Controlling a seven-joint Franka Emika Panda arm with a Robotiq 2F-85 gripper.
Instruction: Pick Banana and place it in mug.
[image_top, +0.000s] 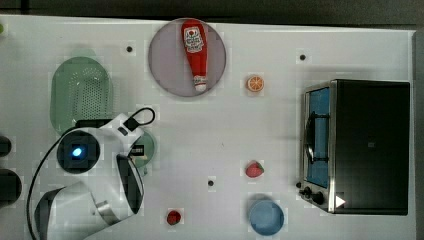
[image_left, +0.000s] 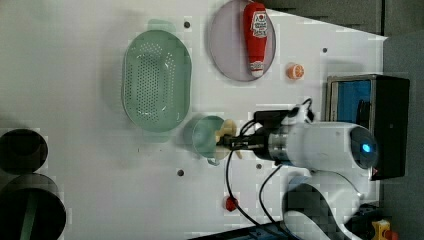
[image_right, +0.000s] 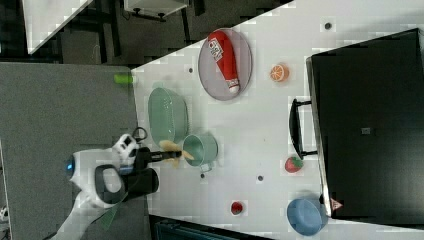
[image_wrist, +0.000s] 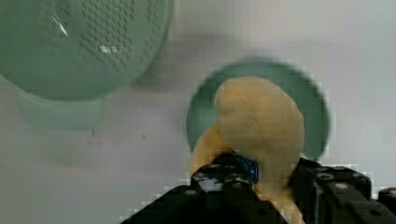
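Note:
My gripper (image_wrist: 271, 184) is shut on the banana (image_wrist: 259, 130), a pale yellow-cream toy piece that sticks out past the fingers. Below it the round green mug (image_wrist: 320, 121) stands on the white table, and the banana hangs over its opening. In the left view the banana (image_left: 227, 131) sits at the mug's (image_left: 204, 137) rim on the left view's right, with the gripper (image_left: 235, 141) just behind it. In the right view the banana (image_right: 172, 148) is beside the mug (image_right: 202, 149). In the top view my arm covers most of the mug (image_top: 149, 148).
A green colander (image_top: 82, 92) stands close beside the mug. A purple plate (image_top: 165, 60) carries a ketchup bottle (image_top: 195, 52). An orange slice (image_top: 255, 83), a strawberry (image_top: 254, 169), a small red piece (image_top: 173, 217), a blue cup (image_top: 266, 217) and a toaster oven (image_top: 360, 145) are farther off.

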